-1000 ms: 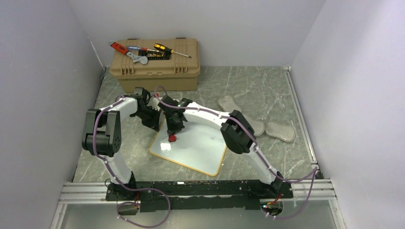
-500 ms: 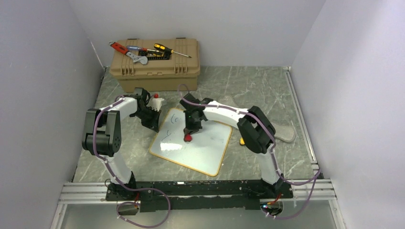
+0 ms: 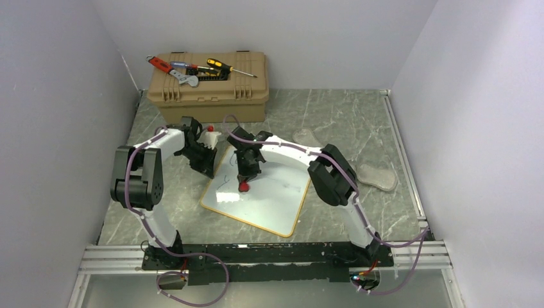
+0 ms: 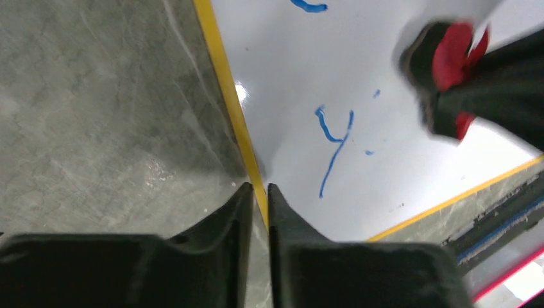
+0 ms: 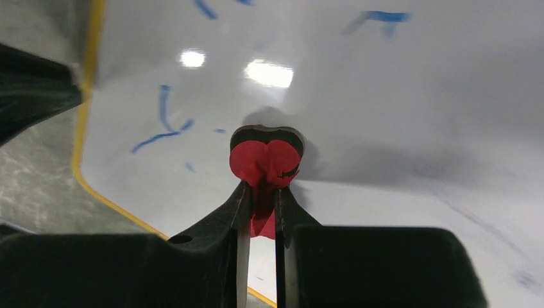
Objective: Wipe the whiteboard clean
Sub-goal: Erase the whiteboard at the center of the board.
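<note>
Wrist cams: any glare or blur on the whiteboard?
Right wrist: two bright glare spots on the whiteboard beyond the eraser, far blue strokes smeared. Left wrist: one small glare spot beside the yellow frame, eraser blurred at top right, blue mark sharp. Top view: one bright glare patch left of the eraser.

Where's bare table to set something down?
The grey marbled tabletop is bare right of the tan plastic toolbox. Crowded: the far edge of the orange-framed white whiteboard, where the left pincer and right pincer meet.
</note>
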`<state>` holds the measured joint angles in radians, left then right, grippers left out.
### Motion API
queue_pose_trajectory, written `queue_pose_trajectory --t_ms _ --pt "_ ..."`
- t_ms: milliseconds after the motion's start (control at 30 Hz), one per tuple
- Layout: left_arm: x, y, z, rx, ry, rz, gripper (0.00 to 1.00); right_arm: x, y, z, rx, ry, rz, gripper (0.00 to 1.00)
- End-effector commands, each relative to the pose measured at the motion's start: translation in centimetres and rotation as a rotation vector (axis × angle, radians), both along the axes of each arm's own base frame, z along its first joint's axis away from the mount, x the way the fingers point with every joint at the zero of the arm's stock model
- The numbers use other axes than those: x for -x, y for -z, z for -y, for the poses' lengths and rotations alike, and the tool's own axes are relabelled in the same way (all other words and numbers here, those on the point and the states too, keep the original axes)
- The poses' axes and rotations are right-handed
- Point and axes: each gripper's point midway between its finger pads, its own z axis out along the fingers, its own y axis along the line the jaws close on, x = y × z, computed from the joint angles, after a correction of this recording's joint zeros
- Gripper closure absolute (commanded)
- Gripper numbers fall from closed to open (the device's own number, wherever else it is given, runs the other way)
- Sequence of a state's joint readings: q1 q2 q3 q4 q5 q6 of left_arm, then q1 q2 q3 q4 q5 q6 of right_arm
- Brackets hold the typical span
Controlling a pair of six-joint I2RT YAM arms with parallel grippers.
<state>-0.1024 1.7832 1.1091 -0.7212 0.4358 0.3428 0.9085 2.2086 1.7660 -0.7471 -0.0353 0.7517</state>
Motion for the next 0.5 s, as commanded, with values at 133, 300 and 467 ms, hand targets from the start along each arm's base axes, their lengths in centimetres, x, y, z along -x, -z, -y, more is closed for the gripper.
queue_pose_trajectory --t_ms 133,300,467 --pt "0.6 -8.2 0.6 0.084 0.098 0.096 0.57 -6.3 -6.7 12.6 0.088 0.178 0.108 1.0" --pt "5.2 -8.0 0.6 0.054 0.22 0.06 0.3 -10.1 -5.4 18.4 0.258 0.268 0.172 1.0" --pt "9.6 -6.1 -0.5 -0.024 0.309 0.032 0.21 -13.5 -4.7 20.2 0.27 0.342 0.233 1.0"
